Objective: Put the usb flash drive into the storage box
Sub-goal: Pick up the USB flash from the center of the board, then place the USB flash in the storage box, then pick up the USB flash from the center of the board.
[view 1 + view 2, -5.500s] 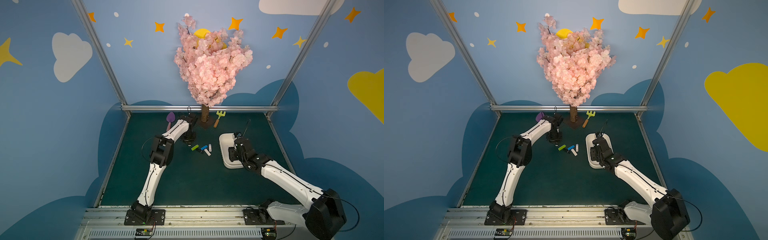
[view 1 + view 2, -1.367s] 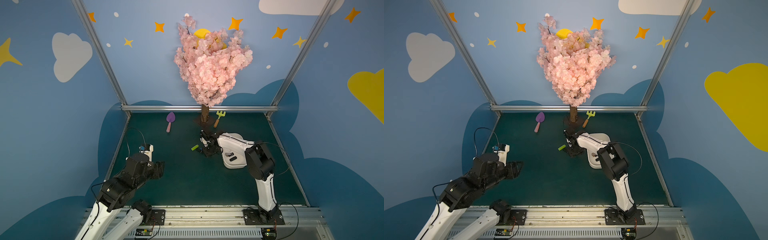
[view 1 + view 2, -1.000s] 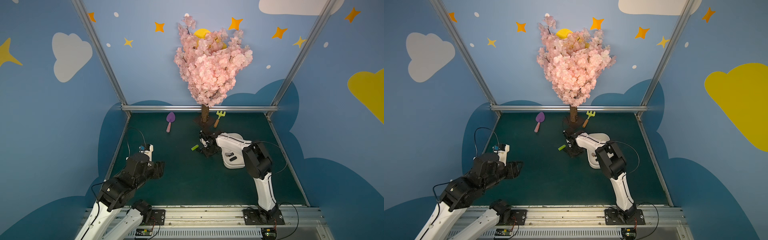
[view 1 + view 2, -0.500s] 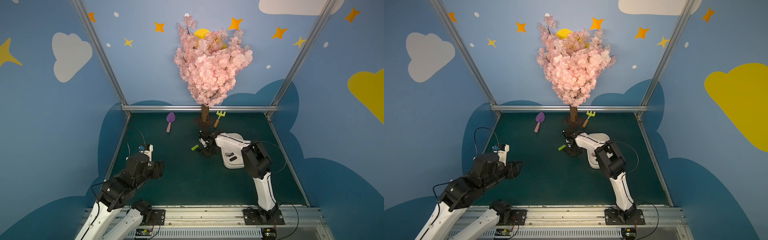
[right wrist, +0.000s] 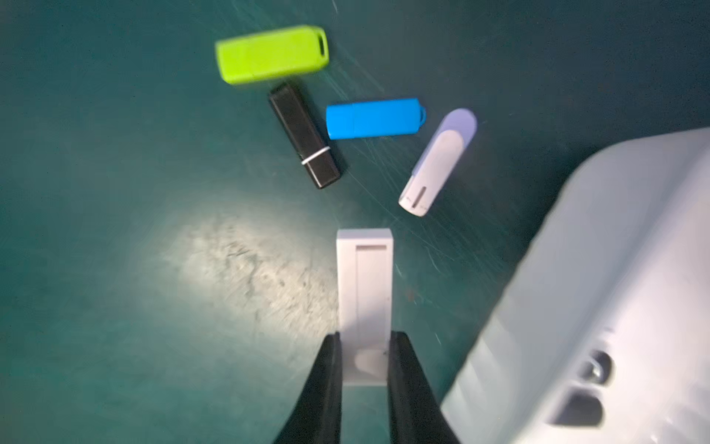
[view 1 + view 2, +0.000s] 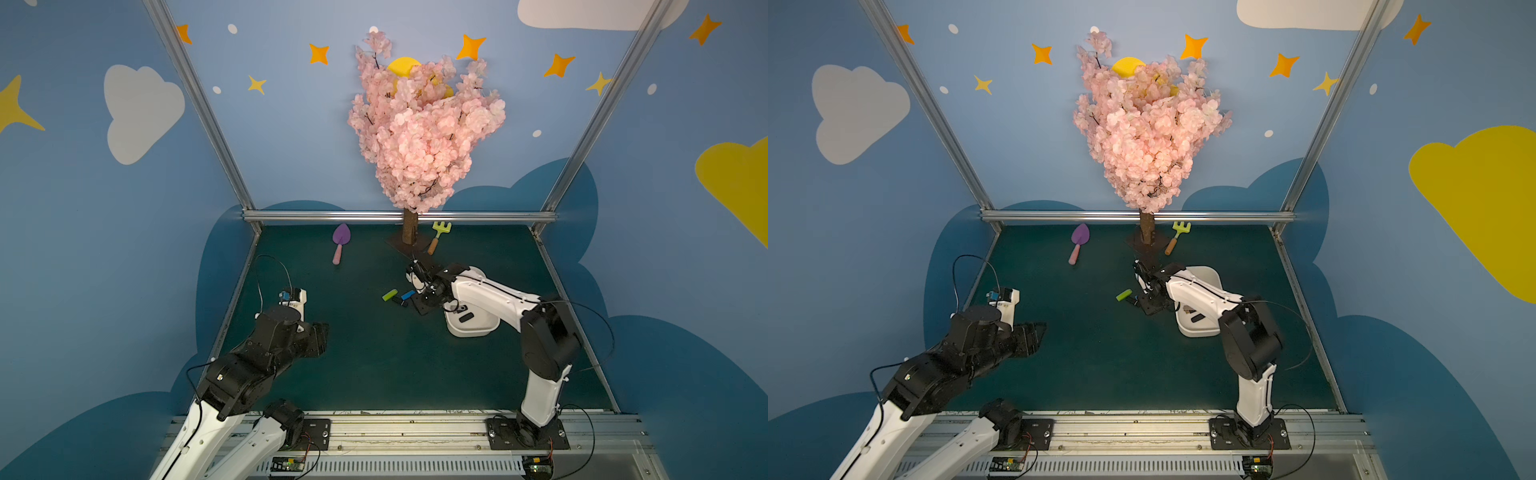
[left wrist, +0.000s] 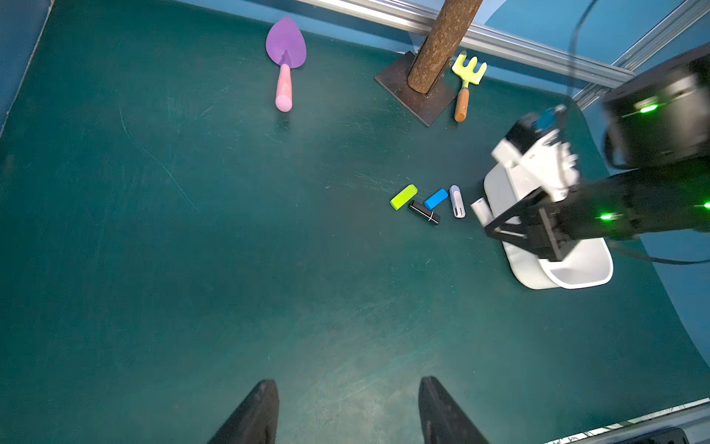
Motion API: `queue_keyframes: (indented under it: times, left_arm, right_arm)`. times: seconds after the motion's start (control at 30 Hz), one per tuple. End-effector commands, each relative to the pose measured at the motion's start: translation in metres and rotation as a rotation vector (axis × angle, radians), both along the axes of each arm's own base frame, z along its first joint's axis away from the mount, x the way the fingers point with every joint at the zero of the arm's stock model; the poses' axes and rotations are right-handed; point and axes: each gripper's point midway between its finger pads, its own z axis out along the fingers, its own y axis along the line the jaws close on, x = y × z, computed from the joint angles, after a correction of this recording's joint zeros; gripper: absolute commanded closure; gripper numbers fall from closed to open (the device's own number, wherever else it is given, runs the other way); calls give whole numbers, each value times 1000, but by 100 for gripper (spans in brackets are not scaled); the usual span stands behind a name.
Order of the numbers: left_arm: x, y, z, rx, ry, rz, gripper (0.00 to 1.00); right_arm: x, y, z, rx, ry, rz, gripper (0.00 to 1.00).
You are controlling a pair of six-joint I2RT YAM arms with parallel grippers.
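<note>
Fingers (image 5: 331,380) of your right gripper (image 5: 364,342) pinch the near end of a white usb flash drive (image 5: 364,284), the rest of it jutting out past the black tips; whether it rests on the green mat (image 5: 115,230) or hangs just above it cannot be told. Your right arm rises upright from its base on the near rail, bends sharply at the black elbow (image 6: 548,347) and sends its white forearm low across the storage box (image 6: 471,330) toward the far left. The wrist is tipped down, so the gripper points at the mat just beside the box's left side. The box, white and low-walled, sits on the mat right of centre, with two small dark things (image 6: 466,318) lying inside it. Just ahead of the held drive, four more lie loose and close together on the mat: a lavender drive (image 5: 438,161), a blue drive (image 5: 374,118), a black drive (image 5: 305,136) and a green drive (image 5: 272,54). Your left arm crouches folded at the mat's left edge, well apart from all this. Your left gripper (image 7: 347,407) is spread wide, holding nothing, and aimed across the mat toward the drives. At the back, a purple trowel (image 6: 340,241) and a yellow-green rake (image 6: 440,230) flank the trunk of a pink blossom tree (image 6: 424,124).
</note>
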Motion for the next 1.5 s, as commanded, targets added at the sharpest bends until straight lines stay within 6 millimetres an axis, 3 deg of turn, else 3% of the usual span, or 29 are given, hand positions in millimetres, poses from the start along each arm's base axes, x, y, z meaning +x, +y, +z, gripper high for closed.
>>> queue_keyframes:
  times: [0.0,0.07,0.2,0.4,0.5,0.6,0.7,0.87,0.97,1.1,1.2,1.37,1.47]
  left_arm:
    - [2,0,-3,10,12,7,38]
    - [3,0,-5,15,18,8,38]
    - [3,-1,-6,15,24,2,38]
    - [7,-4,-15,34,68,-2,38]
    - [8,-5,-18,42,83,-1,38]
    - [9,-5,-20,45,91,0,38]
    - [11,-8,-24,51,109,-5,38]
    - [14,-15,-35,68,187,1,38]
    - [20,-38,-49,-18,259,-26,38]
    - [49,-72,-69,-70,311,-46,39]
    - [81,-96,-89,-22,346,-71,41]
    - [135,-154,-125,56,386,-298,46]
    - [167,-165,-147,97,391,-353,46]
  right_arm:
    - [5,-24,36,57,-79,-72,90]
    - [9,-52,34,40,-82,-156,89]
    - [17,-111,8,-6,-22,-356,89]
    - [30,-143,-31,-85,38,-474,90]
    - [37,-146,-41,-95,53,-495,87]
    - [39,-143,-41,-83,56,-492,65]
    - [38,-141,-28,-55,22,-495,44]
    - [27,-117,4,58,-66,-421,42]
    - [17,-96,24,107,-153,-353,43]
    - [8,-84,38,137,-271,-309,43]
    - [8,-92,40,133,-296,-345,44]
    - [11,-104,33,210,-249,-418,44]
    - [14,-114,29,220,-228,-462,45]
